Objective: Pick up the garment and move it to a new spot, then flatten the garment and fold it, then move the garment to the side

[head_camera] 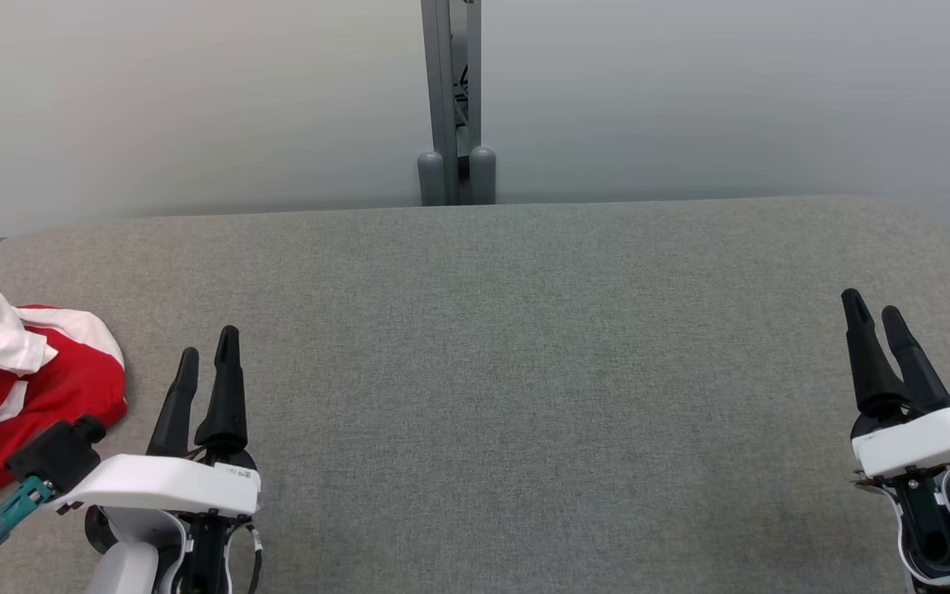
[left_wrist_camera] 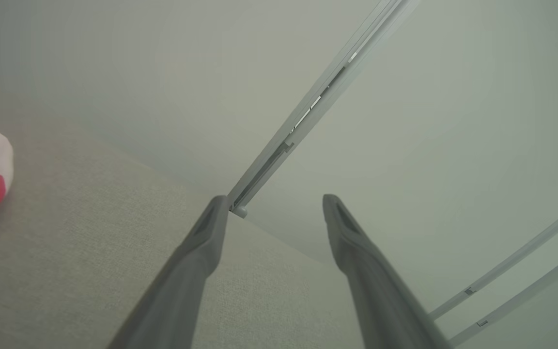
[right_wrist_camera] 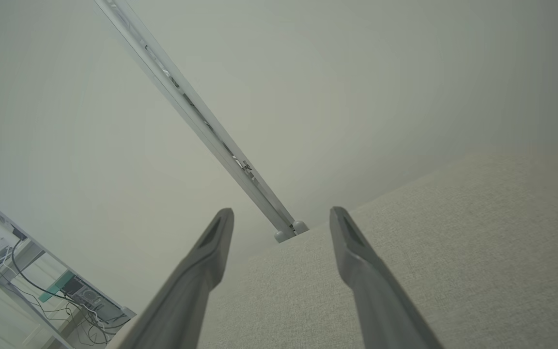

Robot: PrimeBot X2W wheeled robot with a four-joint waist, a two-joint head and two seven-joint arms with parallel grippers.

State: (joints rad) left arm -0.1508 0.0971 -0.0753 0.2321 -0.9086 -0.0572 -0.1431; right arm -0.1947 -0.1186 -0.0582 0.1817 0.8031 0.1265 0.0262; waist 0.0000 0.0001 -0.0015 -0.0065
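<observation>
Garment (head_camera: 21, 371): red with white bands, bunched in a heap, far left of the head frame at mid-height, lying on the tabletop (head_camera: 475, 371); left part cut off by the frame edge. Seen again as a red-and-white lump at the left edge of the left wrist frame.

Left pincer (head_camera: 208, 342): lower left of the head frame, just right of the garment and apart from it; dark fingers (head_camera: 223, 388) pointing up-frame, set wide, holding nothing. White wrist housing (head_camera: 170, 487) below, with a black connector (head_camera: 58, 454) and teal plug (head_camera: 21, 503) overlapping the garment's lower edge; contact there impossible to tell.

Tabletop: grey fabric, rounded far corners, spanning the lower two thirds of the head frame.

Post (head_camera: 450, 99): grey metal upright, top centre of the head frame, behind the tabletop's far edge, against a pale wall (head_camera: 195, 99).

Right pincer (head_camera: 872, 304): lower right of the head frame, over the tabletop near its right end, well apart from the garment; fingers spread wide, nothing between them.

Cables (right_wrist_camera: 32, 286): dark, tangled, lower left of the right wrist frame, beyond the tabletop.
</observation>
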